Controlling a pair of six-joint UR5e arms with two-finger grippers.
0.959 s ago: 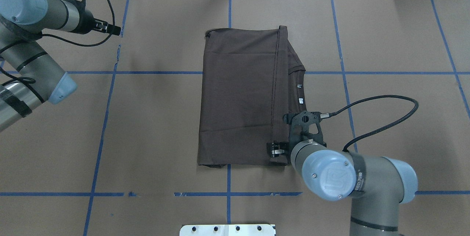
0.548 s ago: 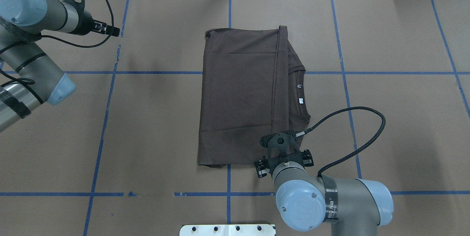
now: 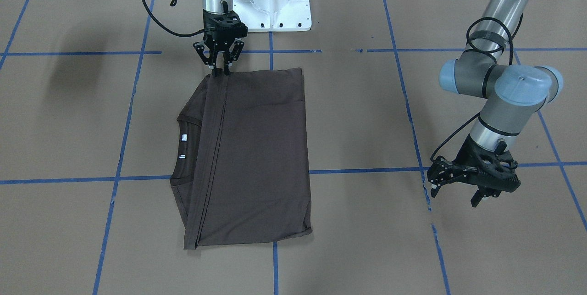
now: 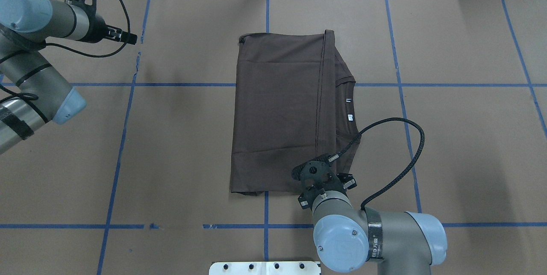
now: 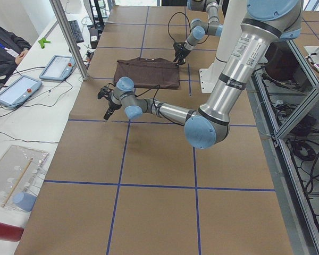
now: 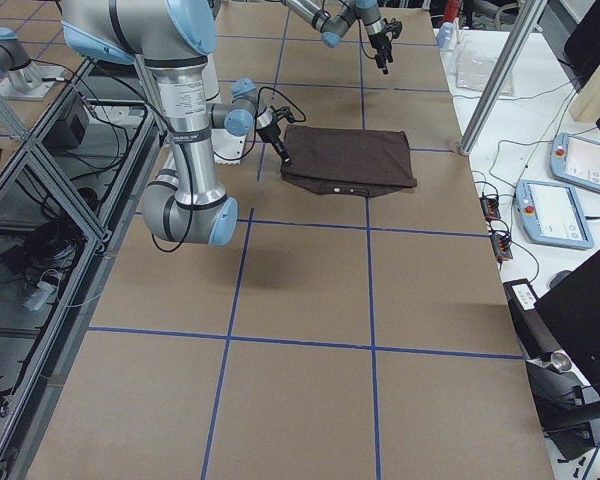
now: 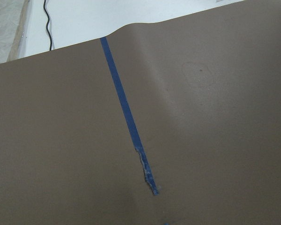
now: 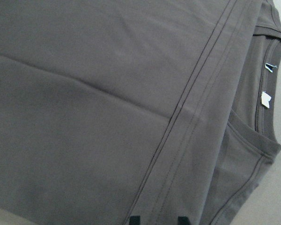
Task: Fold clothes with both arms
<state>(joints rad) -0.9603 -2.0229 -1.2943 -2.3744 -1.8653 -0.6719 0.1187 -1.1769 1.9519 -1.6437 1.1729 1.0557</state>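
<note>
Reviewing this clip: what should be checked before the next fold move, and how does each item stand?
1. T-shirt lies flat, part-folded: ok.
2. Right tool at the end of the hem nearest the robot: ok.
3. Right tool's fingertips apart over the hem: ok.
4. Left tool at the T-shirt: not ok, it is over bare table, well apart.
5. Left tool open: cannot tell.

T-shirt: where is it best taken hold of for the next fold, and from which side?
Probably the robot-side corner of the T-shirt by the hem seam, from above, where the closing right end effector is poised: the layers lie flat and stacked, their edges meeting there.
</note>
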